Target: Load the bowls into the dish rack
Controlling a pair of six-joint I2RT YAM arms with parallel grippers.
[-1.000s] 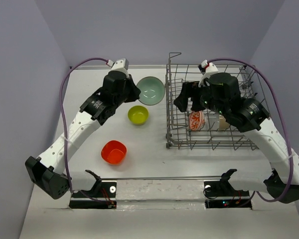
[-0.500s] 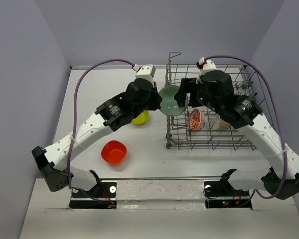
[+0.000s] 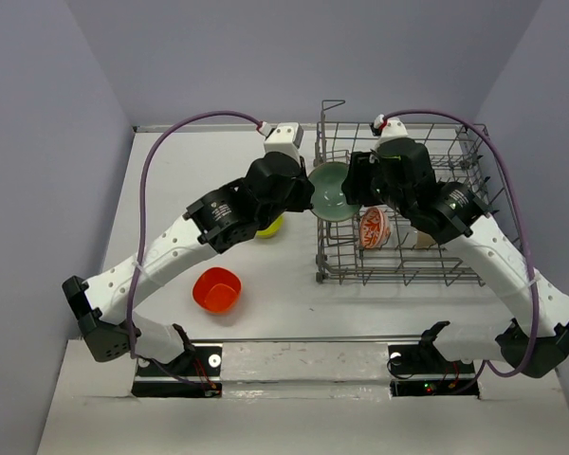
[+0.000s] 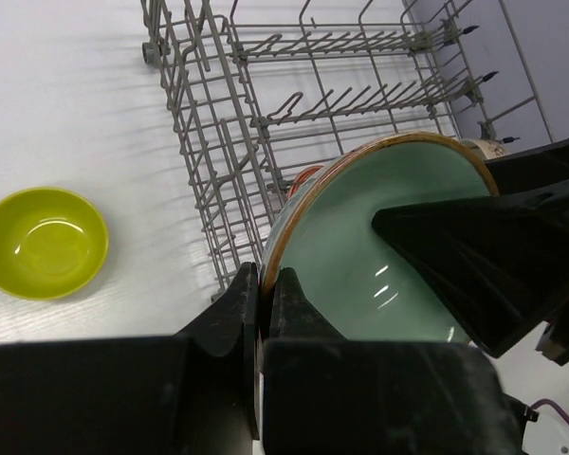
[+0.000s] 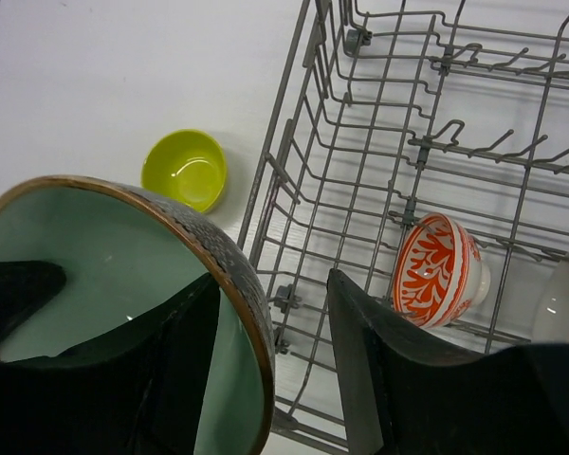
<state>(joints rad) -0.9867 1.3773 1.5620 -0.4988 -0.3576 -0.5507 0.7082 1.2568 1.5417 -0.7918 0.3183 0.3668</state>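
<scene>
One teal bowl (image 3: 330, 188) hangs tilted at the left wall of the dish rack (image 3: 320, 248), clear of the desk (image 3: 266, 284). It appears glazed, rigid, breakable and slick, so grip it across the rim. The left end effector (image 4: 266, 301) pinches the rim tightly. The right end effector (image 5: 270, 322) straddles the opposite rim with its fingers spread, not yet clamped.

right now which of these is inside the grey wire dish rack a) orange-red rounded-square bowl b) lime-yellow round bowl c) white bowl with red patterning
c: the white bowl with red patterning stands inside the grey wire dish rack; the lime-yellow round bowl and orange-red rounded-square bowl sit on the table outside.
</scene>
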